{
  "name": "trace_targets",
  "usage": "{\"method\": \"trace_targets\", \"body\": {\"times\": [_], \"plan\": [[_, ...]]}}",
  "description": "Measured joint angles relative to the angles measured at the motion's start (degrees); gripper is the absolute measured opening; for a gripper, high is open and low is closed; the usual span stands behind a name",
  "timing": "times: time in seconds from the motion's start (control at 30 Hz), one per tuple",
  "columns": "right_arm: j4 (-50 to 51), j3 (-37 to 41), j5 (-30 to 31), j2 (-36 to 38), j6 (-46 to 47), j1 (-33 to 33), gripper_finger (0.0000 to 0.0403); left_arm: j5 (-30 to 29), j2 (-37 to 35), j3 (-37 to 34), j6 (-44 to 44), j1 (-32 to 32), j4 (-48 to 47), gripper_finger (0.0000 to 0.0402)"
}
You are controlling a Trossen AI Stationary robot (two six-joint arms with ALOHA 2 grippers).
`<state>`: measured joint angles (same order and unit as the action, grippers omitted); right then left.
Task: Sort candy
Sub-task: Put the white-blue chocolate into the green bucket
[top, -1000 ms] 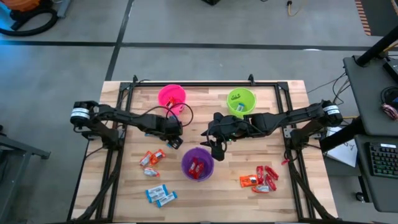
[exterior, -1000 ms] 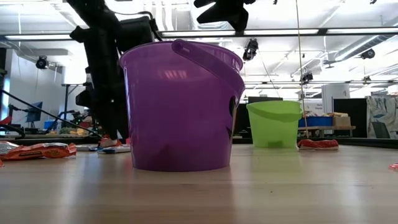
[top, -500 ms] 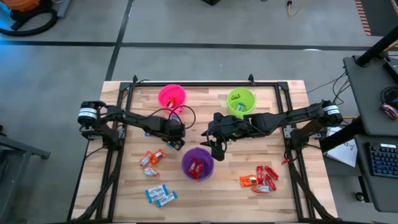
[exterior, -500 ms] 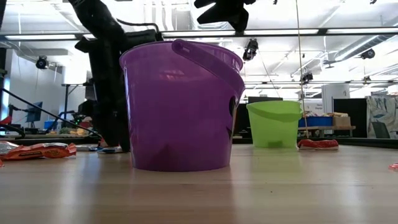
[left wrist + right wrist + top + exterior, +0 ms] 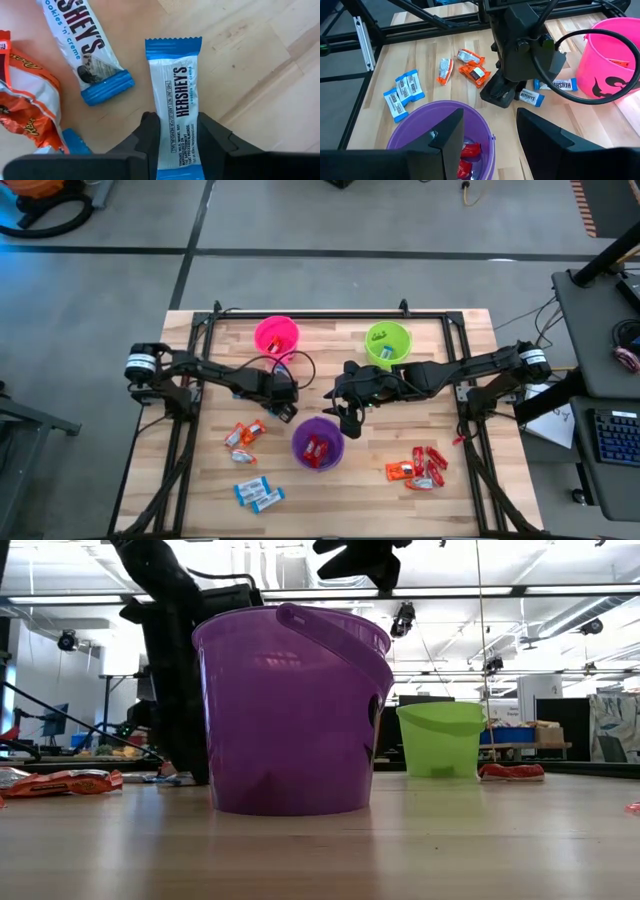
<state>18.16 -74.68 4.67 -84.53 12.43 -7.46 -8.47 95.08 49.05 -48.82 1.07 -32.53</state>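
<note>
Your left gripper (image 5: 177, 137) is down on the table (image 5: 460, 490) between the pink cup (image 5: 276, 337) and the purple cup (image 5: 318, 442), fingers (image 5: 150, 132) closed against both long edges of a blue-and-white Hershey's bar (image 5: 176, 95) lying flat on the wood. A second blue-and-white bar (image 5: 85, 37) lies just beside it, with an orange wrapper (image 5: 25, 95) near that.

Your right gripper (image 5: 487, 132) hangs above the purple cup's far rim, jaws partly open, holding nothing.

Containers:
- Purple cup: red candies (image 5: 318, 448) inside, clearly visible from the high and right wrist views.
- Pink cup: something orange (image 5: 274, 342) inside; you can't make out how many pieces.
- Green cup (image 5: 387, 343): a small blue item (image 5: 384, 351) inside, too small to identify.

Loose candy on the table:
- Orange pieces (image 5: 243, 433) left of the purple cup.
- Three blue-and-white bars (image 5: 258, 494) near the front edge, left side.
- Red and orange cluster (image 5: 418, 467) on the right side, well apart from all cups.

In the low view the purple cup stands upright in front, the green one farther back.
</note>
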Motion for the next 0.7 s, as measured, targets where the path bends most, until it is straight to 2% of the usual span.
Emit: {"method": "trace_targets", "body": {"times": [0.17,0.37,0.7], "plan": [[0.08,0.0,0.0,0.0,0.0,0.0,0.0173,1.11,-1.65,0.54,0.07,-0.84,-3.45,0.0079],[0.15,0.0,0.0,0.0,0.0,0.0,0.0173,0.94,-7.23,0.85,0.65,-1.18,-6.49,0.0079],[0.11,0.0,-0.02,0.0,0.01,0.0,0.0173,3.7,-23.94,0.86,5.71,-1.32,-7.86,0.008]]}}
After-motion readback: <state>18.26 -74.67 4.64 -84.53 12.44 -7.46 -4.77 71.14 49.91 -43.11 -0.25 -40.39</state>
